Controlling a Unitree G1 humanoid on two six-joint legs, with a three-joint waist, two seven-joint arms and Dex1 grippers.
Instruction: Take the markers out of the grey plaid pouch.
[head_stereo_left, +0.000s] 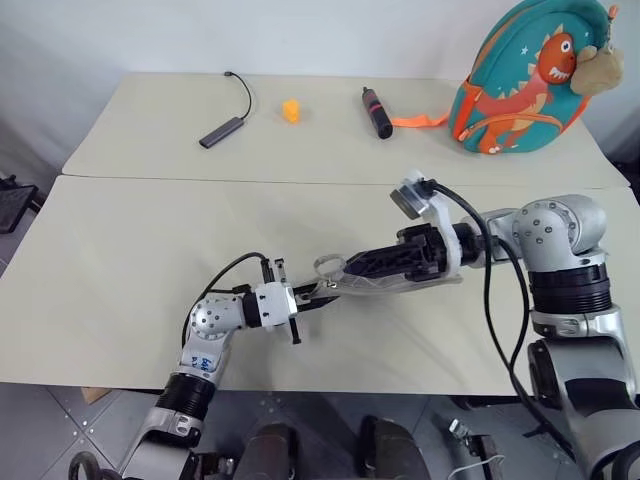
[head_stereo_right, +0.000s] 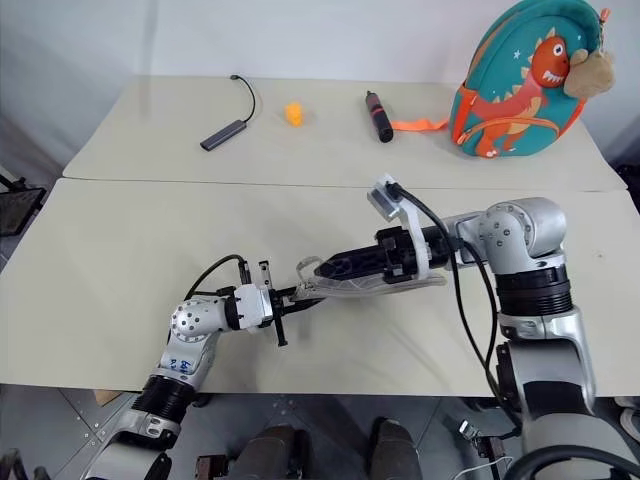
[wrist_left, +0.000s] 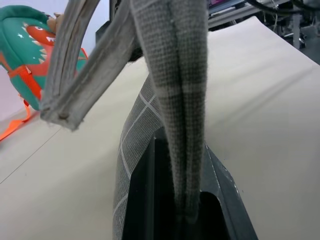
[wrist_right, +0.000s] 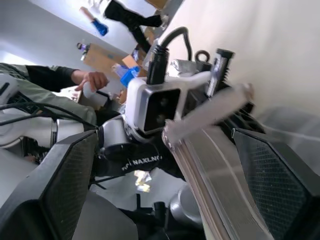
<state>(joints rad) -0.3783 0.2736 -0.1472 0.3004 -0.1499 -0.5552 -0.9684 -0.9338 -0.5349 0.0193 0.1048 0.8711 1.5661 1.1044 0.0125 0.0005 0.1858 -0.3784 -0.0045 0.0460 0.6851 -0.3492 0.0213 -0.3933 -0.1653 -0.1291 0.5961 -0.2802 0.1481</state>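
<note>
Teal dinosaur backpack (head_stereo_left: 525, 85) upright at table (head_stereo_left: 120, 230) far right corner. Grey plaid pouch (head_stereo_right: 345, 285) held above near table edge, mouth toward right gripper (head_stereo_right: 340, 268); contents hidden. Right gripper fingers spread wide, tips at pouch mouth. Left gripper (head_stereo_right: 290, 298) clamped on pouch end. Black cylinder (head_stereo_left: 377, 111) beside backpack.

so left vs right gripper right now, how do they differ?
Left gripper is shut, pinching the end of the grey plaid pouch; right gripper is open wide, its fingers either side of the pouch's mouth. The left sits lower and nearer the table's front edge, the right higher. Both point inward at each other along the pouch.
</note>
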